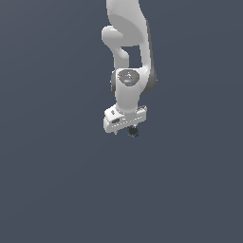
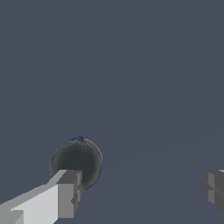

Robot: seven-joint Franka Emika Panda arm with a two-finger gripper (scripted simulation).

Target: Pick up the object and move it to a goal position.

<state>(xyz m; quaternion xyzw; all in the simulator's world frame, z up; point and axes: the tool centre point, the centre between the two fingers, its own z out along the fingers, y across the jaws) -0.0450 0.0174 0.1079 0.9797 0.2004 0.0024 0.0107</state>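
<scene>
Closest to your wrist camera, the gripper [image 2: 140,192] stands wide, its two fingers [image 2: 65,192] far apart with nothing between them. Just beyond one fingertip you see the object [image 2: 76,161], a small dark round thing with a blue patch at its edge, beside that finger rather than centred. From the exterior view it sits right under the hand. No grasp yet, I judge; centring, closing, lifting and carrying remain. No goal marker shows.
</scene>
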